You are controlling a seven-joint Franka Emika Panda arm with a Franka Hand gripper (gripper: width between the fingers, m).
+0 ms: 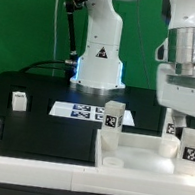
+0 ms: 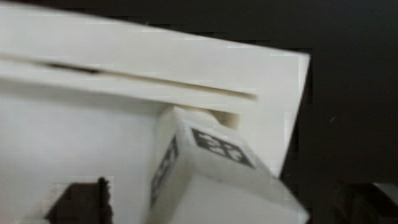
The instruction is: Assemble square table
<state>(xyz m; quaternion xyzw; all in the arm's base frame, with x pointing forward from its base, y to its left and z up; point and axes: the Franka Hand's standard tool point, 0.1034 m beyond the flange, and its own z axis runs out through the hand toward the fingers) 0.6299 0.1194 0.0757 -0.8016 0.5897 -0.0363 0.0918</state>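
A large white plastic square slab with raised rim (image 1: 138,152) is laid on the black worktop (image 1: 40,127), with a short white tagged leg post (image 2: 214,165) seen at its rim. The gripper (image 1: 180,114) is held over that post, its dark fingers (image 2: 80,200) spread apart and clear of it.

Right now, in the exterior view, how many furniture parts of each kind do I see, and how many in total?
Square tabletop slab: 1
Leg posts: 4
Total: 5
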